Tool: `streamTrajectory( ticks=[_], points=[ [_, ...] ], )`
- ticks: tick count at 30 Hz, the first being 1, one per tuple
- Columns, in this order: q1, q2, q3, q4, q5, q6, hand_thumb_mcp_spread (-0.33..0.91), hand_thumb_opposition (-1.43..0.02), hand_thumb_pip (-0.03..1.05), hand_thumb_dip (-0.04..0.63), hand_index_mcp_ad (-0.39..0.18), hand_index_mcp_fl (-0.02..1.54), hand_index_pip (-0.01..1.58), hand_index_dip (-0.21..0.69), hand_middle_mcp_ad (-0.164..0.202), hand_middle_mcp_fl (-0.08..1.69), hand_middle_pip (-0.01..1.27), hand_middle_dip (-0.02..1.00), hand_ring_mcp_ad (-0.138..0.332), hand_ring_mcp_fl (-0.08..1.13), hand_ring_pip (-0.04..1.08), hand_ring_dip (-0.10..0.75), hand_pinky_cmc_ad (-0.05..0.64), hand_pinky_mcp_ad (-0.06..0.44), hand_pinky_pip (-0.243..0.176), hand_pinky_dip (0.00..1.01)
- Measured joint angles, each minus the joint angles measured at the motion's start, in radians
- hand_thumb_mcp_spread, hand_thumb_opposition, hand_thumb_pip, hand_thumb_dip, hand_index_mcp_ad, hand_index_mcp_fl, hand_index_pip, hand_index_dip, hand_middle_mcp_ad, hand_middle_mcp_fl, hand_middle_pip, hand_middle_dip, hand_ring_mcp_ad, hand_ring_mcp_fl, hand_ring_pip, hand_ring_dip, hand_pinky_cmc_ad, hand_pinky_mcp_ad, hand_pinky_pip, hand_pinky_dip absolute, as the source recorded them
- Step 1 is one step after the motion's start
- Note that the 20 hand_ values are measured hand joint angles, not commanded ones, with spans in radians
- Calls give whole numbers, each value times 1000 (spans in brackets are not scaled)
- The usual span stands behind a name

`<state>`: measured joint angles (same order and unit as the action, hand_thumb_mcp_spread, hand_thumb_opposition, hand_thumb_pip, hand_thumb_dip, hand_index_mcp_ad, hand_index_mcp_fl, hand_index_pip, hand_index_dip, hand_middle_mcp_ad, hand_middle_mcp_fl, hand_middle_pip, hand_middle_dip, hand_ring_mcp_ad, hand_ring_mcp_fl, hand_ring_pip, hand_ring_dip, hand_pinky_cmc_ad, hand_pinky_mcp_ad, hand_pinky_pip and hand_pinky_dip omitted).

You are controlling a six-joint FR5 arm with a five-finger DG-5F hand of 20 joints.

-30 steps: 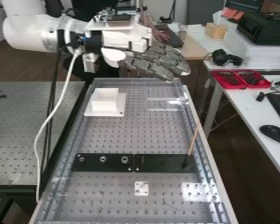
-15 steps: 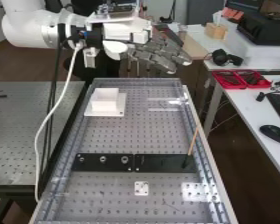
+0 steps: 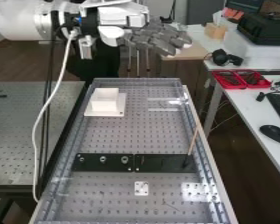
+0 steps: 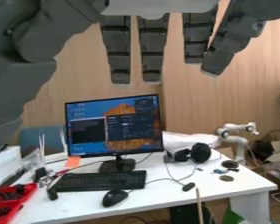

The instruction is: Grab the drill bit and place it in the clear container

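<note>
The hand (image 3: 156,40) is above and beyond the bench's far end in the high view, its fingers extended and relaxed with nothing held. In the wrist view, the hand's straight fingers (image 4: 154,47) hang spread apart. A thin tan rod (image 3: 193,141) with a dark lower end leans upright at the right part of a black plate; whether it is the drill bit I cannot tell. Its tan upper end (image 4: 199,206) appears in the wrist view. A see-through piece (image 3: 165,104), possibly the clear container, lies near the bench's far right side.
A white square holder (image 3: 105,102) stands on the perforated bench at the far left. The black plate (image 3: 103,161) with several round fittings crosses the near part, beyond a small white plate (image 3: 141,188). The side table has red trays (image 3: 238,80) and a mouse (image 3: 275,133).
The arm and hand have risen. The rod, the holder and the see-through piece have stayed put.
</note>
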<state>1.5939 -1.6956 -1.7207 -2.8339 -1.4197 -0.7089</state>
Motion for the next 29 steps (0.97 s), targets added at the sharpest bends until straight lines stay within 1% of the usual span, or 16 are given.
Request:
streamTrajectory(
  ticks=[3, 4, 5, 6, 8, 9, 11, 12, 13, 14, 15, 16, 18, 19, 22, 29],
  points=[
    [-1, 1, 3, -19, -18, -2, 175, -648, 316, 23, -56, 237, 68, 386, 70, 204, 122, 227, 248, 31, 93, 87, 367, 185, -89, 386],
    [-1, 1, 6, -37, -26, -6, 162, -648, 304, 5, -52, 234, 68, 382, 82, 202, 119, 215, 244, 33, 96, 84, 367, 182, -89, 389],
    [1, 0, 7, -55, -32, -12, 162, -648, 298, 5, -52, 227, 68, 382, 87, 202, 122, 213, 244, 30, 93, 77, 367, 182, -93, 391],
    [2, -1, 8, -64, -36, -17, 164, -653, 284, 3, -47, 227, 68, 382, 84, 206, 119, 201, 244, 26, 105, 70, 361, 182, -93, 391],
    [7, -2, 8, -85, -48, -27, 155, -637, 265, 7, -40, 188, 68, 386, 87, 173, 117, 199, 250, 31, 106, 70, 382, 185, -89, 374],
    [8, -1, 8, -88, -50, -27, 159, -634, 264, 7, -42, 169, 72, 382, 82, 175, 122, 202, 250, 28, 106, 70, 377, 182, -89, 372],
    [13, -1, 7, -100, -54, -21, 157, -620, 264, 7, -37, 166, 72, 387, 86, 171, 120, 183, 248, 33, 113, 63, 400, 202, -89, 375],
    [15, -1, 6, -103, -55, -21, 154, -623, 264, 7, -37, 164, 75, 396, 86, 161, 124, 183, 250, 37, 110, 58, 398, 199, -89, 360],
    [19, 0, 4, -109, -55, -26, 152, -623, 251, 7, -37, 152, 72, 398, 84, 157, 120, 187, 265, 30, 110, 58, 412, 201, -89, 358],
    [23, 2, 2, -113, -55, -31, 152, -623, 234, 7, -40, 138, 72, 398, 82, 157, 120, 187, 262, 28, 110, 58, 415, 202, -89, 358],
    [25, 2, 1, -114, -55, -33, 152, -623, 218, 7, -42, 136, 70, 398, 82, 154, 124, 183, 260, 28, 110, 58, 431, 204, -89, 356],
    [27, 4, -2, -114, -55, -33, 150, -623, 216, 7, -37, 136, 70, 394, 86, 154, 124, 183, 265, 28, 112, 58, 429, 211, -89, 360],
    [30, 8, -8, -111, -54, -34, 145, -623, 216, 7, -37, 136, 73, 412, 86, 155, 124, 187, 265, 28, 112, 58, 447, 218, -89, 360],
    [31, 11, -11, -106, -54, -34, 145, -623, 216, 7, -37, 136, 73, 414, 86, 150, 126, 187, 278, 28, 108, 58, 450, 218, -89, 349],
    [33, 15, -14, -102, -53, -30, 145, -623, 216, 7, -38, 138, 73, 414, 82, 86, 138, 178, 278, 28, 112, 58, 447, 216, -89, 347],
    [37, 16, -12, -103, -50, -39, 147, -623, 216, 7, -24, 138, 73, 414, 87, 87, 138, 178, 279, 28, 112, 58, 447, 215, -89, 347]
  ],
)
